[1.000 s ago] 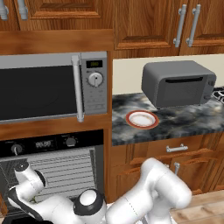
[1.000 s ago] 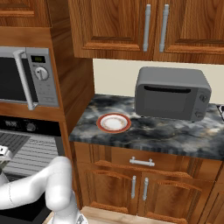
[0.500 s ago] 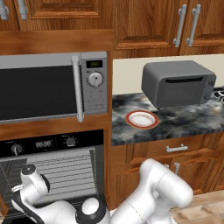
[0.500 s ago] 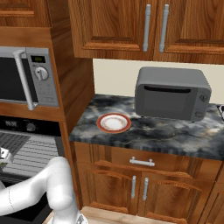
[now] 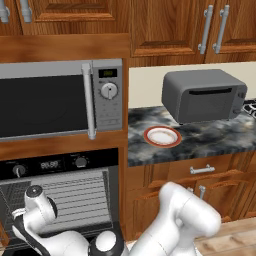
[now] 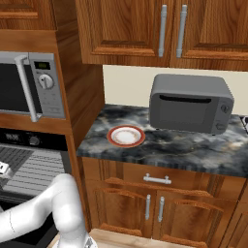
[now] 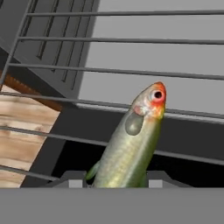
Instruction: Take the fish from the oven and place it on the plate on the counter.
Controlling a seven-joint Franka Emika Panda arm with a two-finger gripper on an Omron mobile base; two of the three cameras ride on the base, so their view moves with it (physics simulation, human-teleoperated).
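Note:
In the hand view the fish [image 7: 131,148], slim and green-silver with an orange-red head, points up and away from my gripper [image 7: 118,180]. Its tail end sits between the two dark fingertips, which press against its sides: the gripper is shut on it. The fish lies over the wire rack [image 7: 131,74] inside the black oven [image 5: 60,165], whose door hangs open. My arm reaches down into the oven cavity [image 6: 29,169] at the lower left. The white plate with the red-orange rim [image 5: 162,136] [image 6: 126,136] sits bare on the marbled counter [image 5: 210,140] [image 6: 184,147], up and to the right of the oven.
A silver microwave [image 5: 55,100] sits directly above the oven. On the counter behind the plate stands a grey toaster oven [image 5: 204,95] [image 6: 190,102]. Wooden cabinets hang overhead, and drawers with silver handles [image 6: 156,179] are below the counter. Wood floor shows through the rack bars [image 7: 22,131].
The arm has barely shifted in the base views. The jaws have drawn in onto the fish. The plate and the appliances stand as before.

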